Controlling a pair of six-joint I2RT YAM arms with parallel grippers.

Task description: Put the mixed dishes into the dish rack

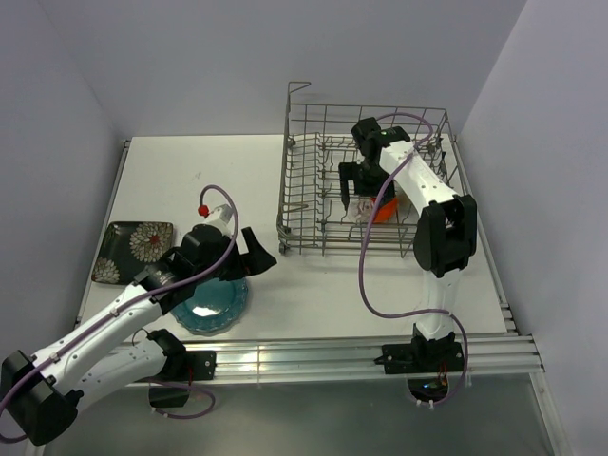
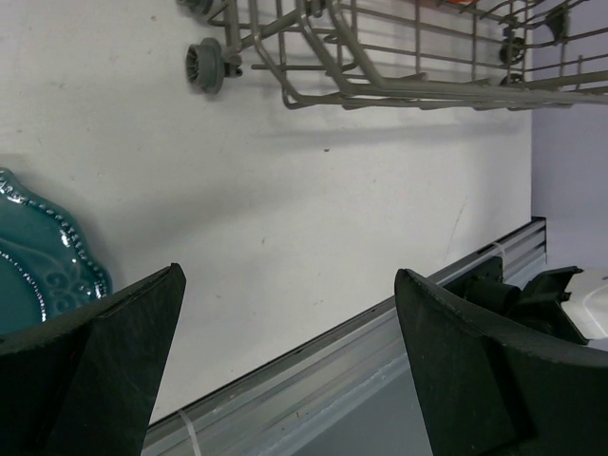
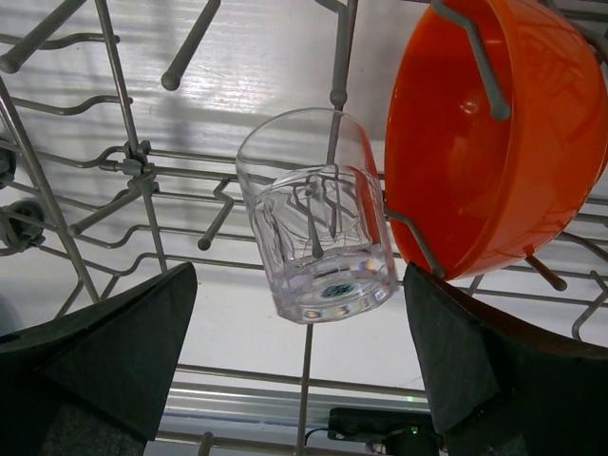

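Dish rack [image 1: 313, 157] sits on the far right of the white table [image 1: 190, 171]. I see two items in it: the small clear glass [image 3: 318, 218] and the orange-red bowl [image 3: 484, 142]. The bowl is on its side, propped between tines, with one tine crossing its rim. The glass is just beside the bowl on its left, among the tines, and one tine shows through its wall. I can't tell if glass and bowl touch.

Right gripper [image 3: 299, 275] is inside the rack, over the glass. Its jaws are spread wide and hold nothing, and the fingers [image 3: 114, 361] are clear of the glass on both sides.

Left gripper [image 2: 287, 275] is out above the table, between the rack and the teal scalloped plate [image 1: 214, 306]. Its jaws are released and wide apart, with only bare table between them. The teal plate lies flat near the front edge, partly under the left arm, and its beaded rim shows at the left of the wrist view. The black square plate with white flowers [image 1: 133, 249] lies flat at the table's left edge, near the teal plate. Both plates are outside the rack.
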